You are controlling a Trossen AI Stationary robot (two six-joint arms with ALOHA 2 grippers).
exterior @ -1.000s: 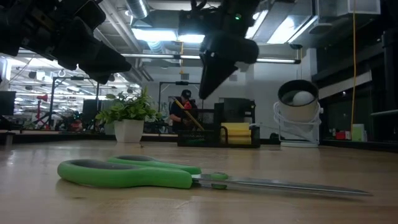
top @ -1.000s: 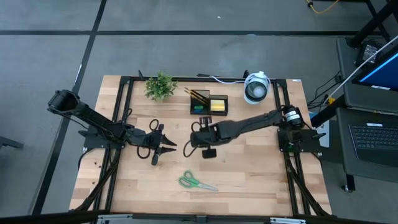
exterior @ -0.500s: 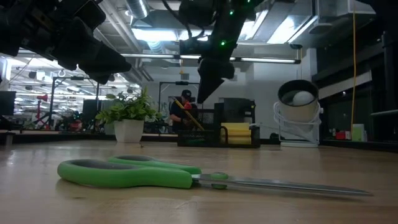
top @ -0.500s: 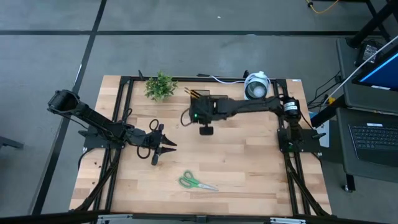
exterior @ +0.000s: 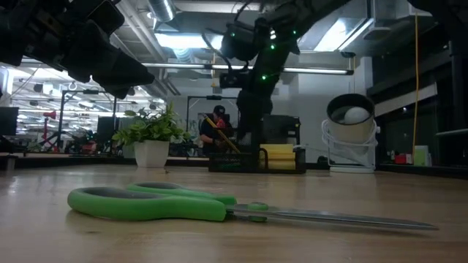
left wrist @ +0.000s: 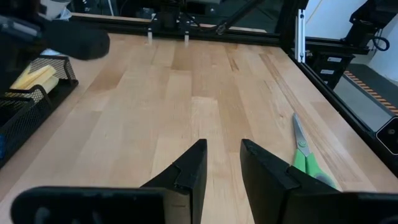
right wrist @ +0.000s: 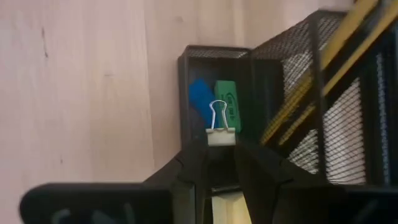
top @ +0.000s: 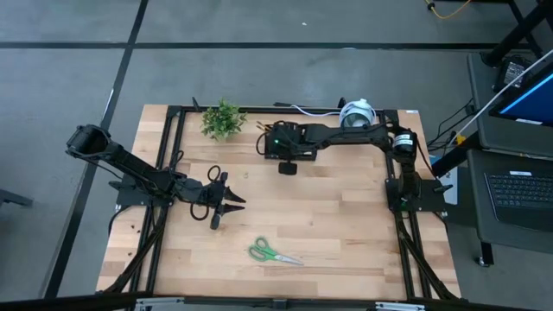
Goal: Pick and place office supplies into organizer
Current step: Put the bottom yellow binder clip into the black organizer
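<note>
Right gripper (right wrist: 211, 163) hangs part open and empty above a binder clip (right wrist: 219, 127) in the organizer (top: 290, 145), top centre, where pencils (right wrist: 311, 87), sticky pad and small pieces already sit. Scissors (top: 274, 253) left, lower centre. Left gripper (left wrist: 221, 163) idle mid-left, fingers narrowly apart, empty.

left arm: reaches from the table's left edge toward the middle, low over the board
left gripper (top: 232, 205): points toward the table's centre, fingers (left wrist: 189, 168) apart with a narrow gap, nothing between them
right arm: stretched from the right edge along the far side of the table, wrist bent downward
right gripper (right wrist: 219, 149): hangs at the far centre, fingers pointing down, part open and empty, a small white clip (right wrist: 219, 129) below the tips
</note>
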